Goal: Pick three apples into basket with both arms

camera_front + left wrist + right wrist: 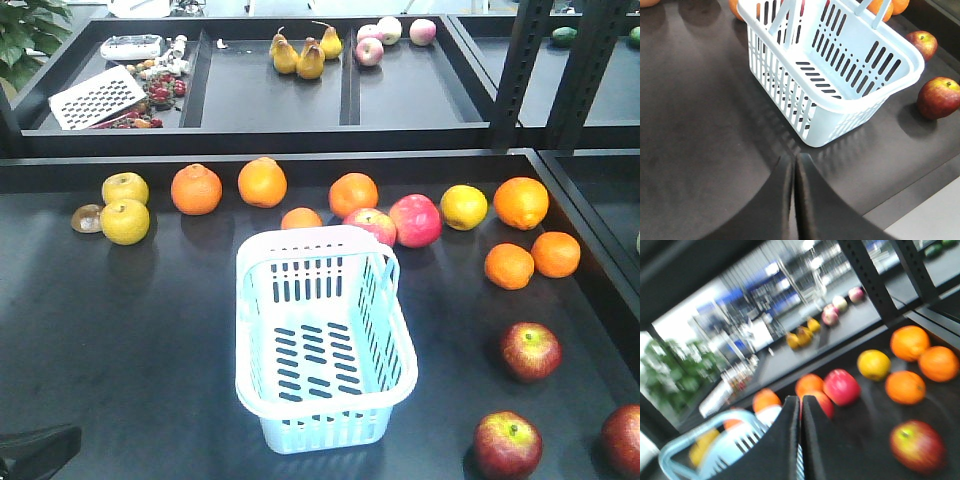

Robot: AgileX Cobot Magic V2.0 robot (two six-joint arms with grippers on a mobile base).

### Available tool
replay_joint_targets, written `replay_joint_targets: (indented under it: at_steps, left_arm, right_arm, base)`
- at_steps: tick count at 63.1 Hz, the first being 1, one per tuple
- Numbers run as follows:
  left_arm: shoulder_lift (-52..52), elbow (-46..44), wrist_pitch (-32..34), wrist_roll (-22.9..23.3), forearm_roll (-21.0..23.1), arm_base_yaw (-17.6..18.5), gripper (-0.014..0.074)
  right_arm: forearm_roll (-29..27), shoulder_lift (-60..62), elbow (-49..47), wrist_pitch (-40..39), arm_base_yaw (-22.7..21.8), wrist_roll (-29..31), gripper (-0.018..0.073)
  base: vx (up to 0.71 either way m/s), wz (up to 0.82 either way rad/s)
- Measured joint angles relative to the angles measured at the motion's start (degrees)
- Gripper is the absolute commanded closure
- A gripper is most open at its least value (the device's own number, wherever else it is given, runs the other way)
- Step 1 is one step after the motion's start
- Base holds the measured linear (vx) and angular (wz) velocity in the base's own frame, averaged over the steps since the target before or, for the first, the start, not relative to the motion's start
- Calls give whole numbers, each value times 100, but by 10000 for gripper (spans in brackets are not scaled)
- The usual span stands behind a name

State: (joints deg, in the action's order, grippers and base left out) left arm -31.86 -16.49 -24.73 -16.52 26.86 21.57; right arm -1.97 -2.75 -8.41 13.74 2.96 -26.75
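The pale blue basket (320,238) stands empty in the middle of the dark table, also visible as the basket (840,107) in the left wrist view. Three dark red apples lie at the front right: one (531,351) right of the basket, one (507,445) nearer the front, one (625,440) at the frame edge. My left gripper (794,160) is shut and empty, well to the left of the basket; two apples (922,44) (939,97) lie beyond to the right. My right gripper (801,399) is shut and empty, with the basket (725,447) to its left and an apple (917,446) to its right.
A row of oranges (196,189), yellow fruits (124,220) and two brighter red apples (415,220) lies behind the basket. Two oranges (509,266) sit right of it. Back trays hold pears (310,60), small pink apples (370,50) and a grater (95,97). A black shelf post (520,70) rises at right.
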Motion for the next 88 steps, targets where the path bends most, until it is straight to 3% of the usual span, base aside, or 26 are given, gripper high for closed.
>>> replay_joint_targets:
  at_steps: [10,16,23,31,42,63,88]
  left_arm:
    - [0,0,0,0,10,0,603]
    - [0,0,0,0,12,0,603]
    - [0,0,0,0,12,0,603]
    - [0,0,0,0,12,0,603]
    - [0,0,0,0,12,0,603]
    - [0,0,0,0,16,0,603]
    - [0,0,0,0,16,0,603]
  right_arm:
    - [41,-1254,-1188,1634,6,973,447]
    - [-187,-2123,-1723,2251,6,1872,256]
    - [-660,-2963,-2043,2433,6,2846,-4]
    - [-965,-3720,-2095,2225,6,3680,-156]
    - [-1097,-4598,-2345,2385,6,3972,-159]
    - [-1344,-7025,-3967,3512,6,4298,-101]
    - [-1308,-9152,-4072,3293,6,4425,-82]
  base:
    - [0,0]
    - [0,0]
    - [0,0]
    - [0,0]
    - [0,0]
    - [0,0]
    - [0,0]
